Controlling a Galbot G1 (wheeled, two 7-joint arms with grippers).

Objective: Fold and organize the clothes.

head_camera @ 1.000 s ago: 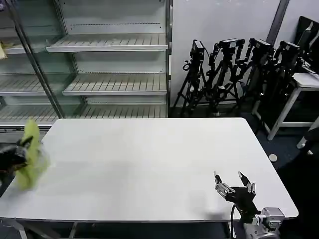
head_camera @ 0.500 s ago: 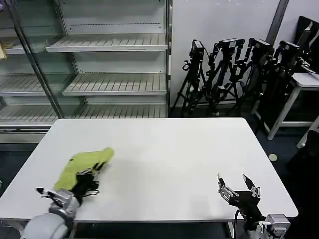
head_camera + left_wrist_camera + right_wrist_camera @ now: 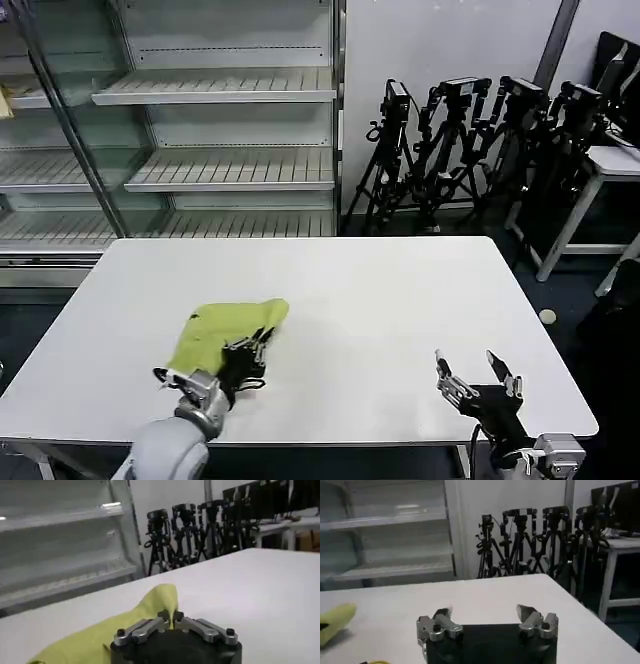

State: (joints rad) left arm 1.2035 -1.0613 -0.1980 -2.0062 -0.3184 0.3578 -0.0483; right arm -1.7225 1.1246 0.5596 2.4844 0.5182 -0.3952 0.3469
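The lime yellow-green shirt (image 3: 222, 331) lies bunched on the white table (image 3: 380, 300), left of the middle and near the front. My left gripper (image 3: 258, 343) is shut on a fold of the shirt (image 3: 150, 607) at its near right edge, and the cloth rises in a peak between the fingertips. My right gripper (image 3: 478, 369) hovers open over the table's front right corner, far from the shirt, with nothing between its fingers. In the right wrist view a tip of the shirt (image 3: 335, 620) shows at the left edge, left of the right gripper (image 3: 485, 614).
A glass-fronted shelf unit (image 3: 220, 120) stands behind the table. Several black tripods with cameras (image 3: 470, 140) line the wall at the back right, beside a white side table (image 3: 600, 170).
My left gripper has carried the shirt from off the table's left edge rightward onto the table and has kept moving right. The right gripper has barely moved.
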